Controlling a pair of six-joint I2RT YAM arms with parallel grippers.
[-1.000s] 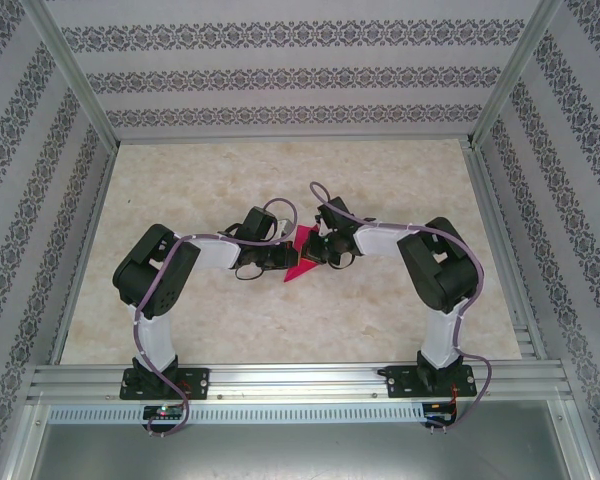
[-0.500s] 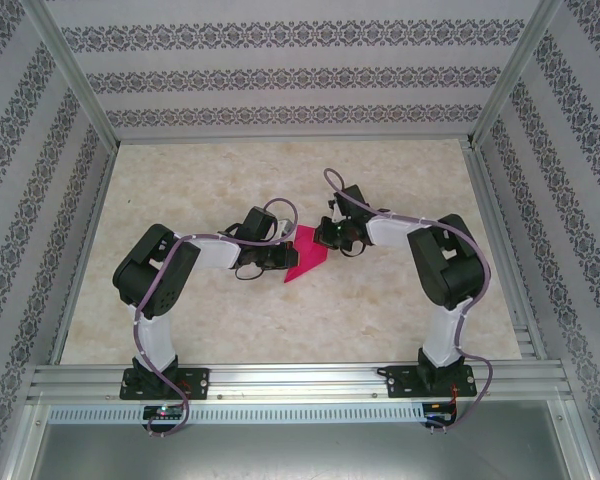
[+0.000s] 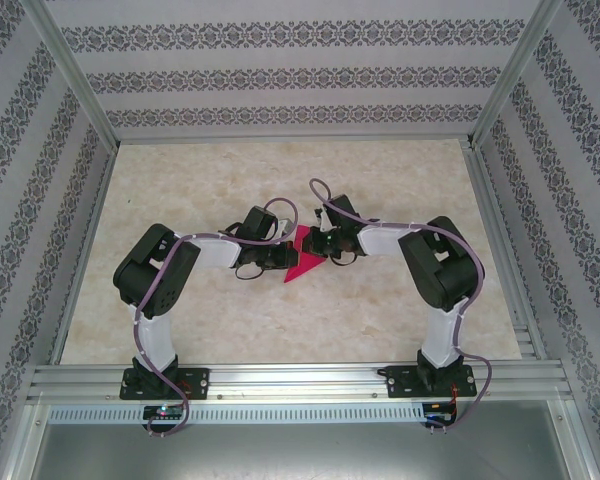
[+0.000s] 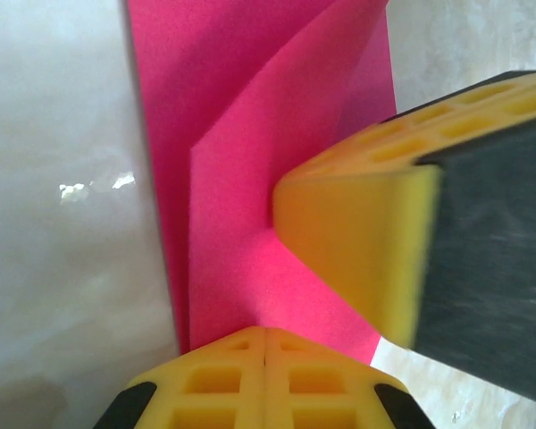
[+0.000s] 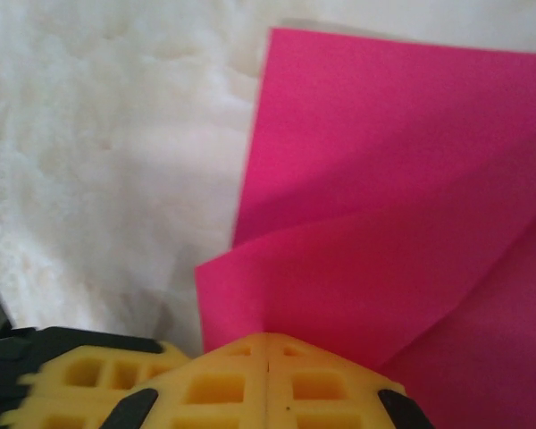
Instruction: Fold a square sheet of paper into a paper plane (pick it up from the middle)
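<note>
The magenta-pink sheet of paper (image 3: 300,266) lies folded into a narrow pointed shape mid-table, between both wrists. My left gripper (image 3: 283,256) is at its left edge and my right gripper (image 3: 321,252) at its right edge. In the left wrist view the paper (image 4: 241,134) shows a diagonal crease; my left gripper (image 4: 265,336) is shut, its tips down on the sheet, and a right-hand finger (image 4: 357,250) presses close by. In the right wrist view my right gripper (image 5: 266,340) is shut against a raised flap of the paper (image 5: 384,179).
The pale marbled table (image 3: 180,180) has open room all around the paper. Patterned walls and aluminium posts (image 3: 75,80) enclose it on three sides. A metal rail (image 3: 300,378) carries both arm bases at the near edge.
Half a second ago my right gripper had drawn back and right, its tips still over the paper's edge; it has now come back further over the sheet's right edge. The left arm and the paper stayed put.
</note>
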